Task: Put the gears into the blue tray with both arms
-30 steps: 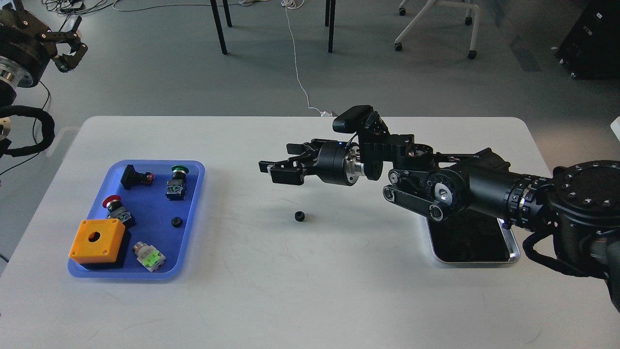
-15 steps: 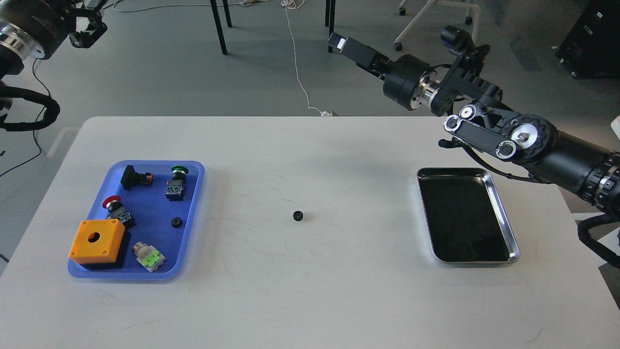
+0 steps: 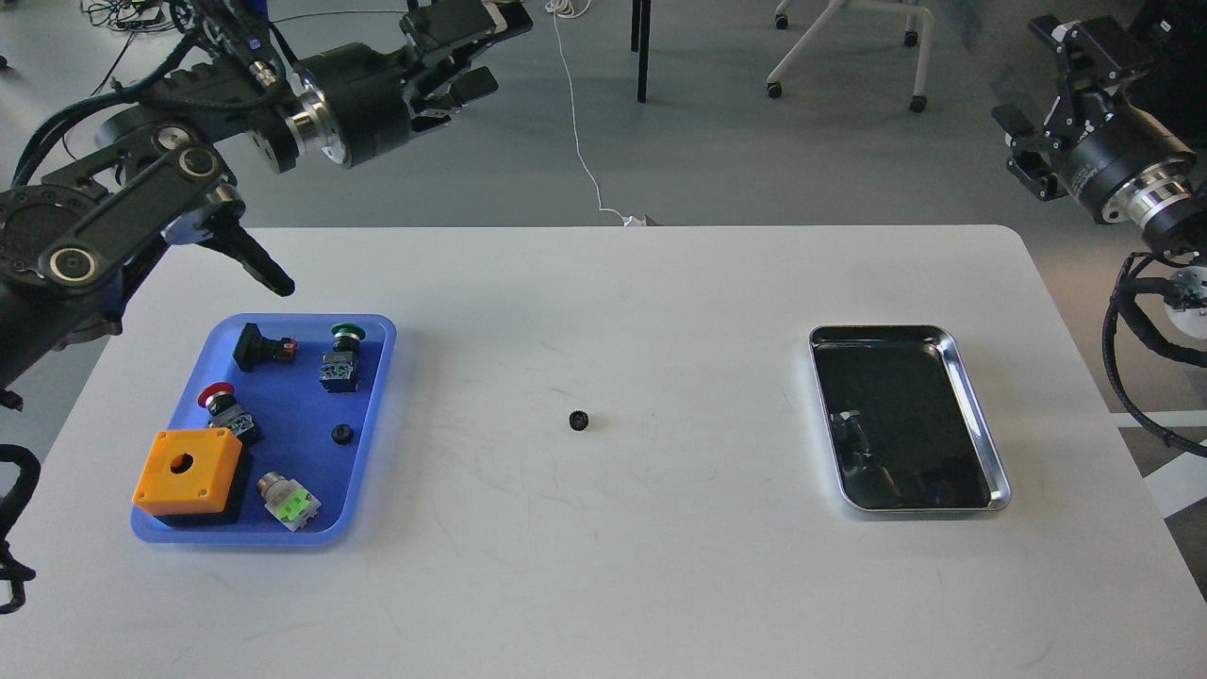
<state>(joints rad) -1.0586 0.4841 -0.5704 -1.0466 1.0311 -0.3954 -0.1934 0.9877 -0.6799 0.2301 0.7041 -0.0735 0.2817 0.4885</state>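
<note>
One small black gear [image 3: 579, 420] lies alone on the white table near its middle. A second gear [image 3: 342, 433] rests inside the blue tray [image 3: 373, 443] at the left, among push-button switches. My left gripper [image 3: 479, 52] hangs high beyond the table's far left edge, open and holding nothing, well above and behind the tray. At the top right, off the table, my right gripper [image 3: 1035, 80] is raised with its fingers apart and nothing between them. Both grippers are far from the loose gear.
A shiny steel tray [image 3: 982, 426] with a black inside sits at the right of the table. The blue tray also holds an orange box [image 3: 187, 470] and several switches. Chair and table legs and cables stand on the floor beyond the far edge.
My right arm has swung up and away from above the loose gear to the far right. My left arm has come in over the far left corner. Neither gear has moved.
</note>
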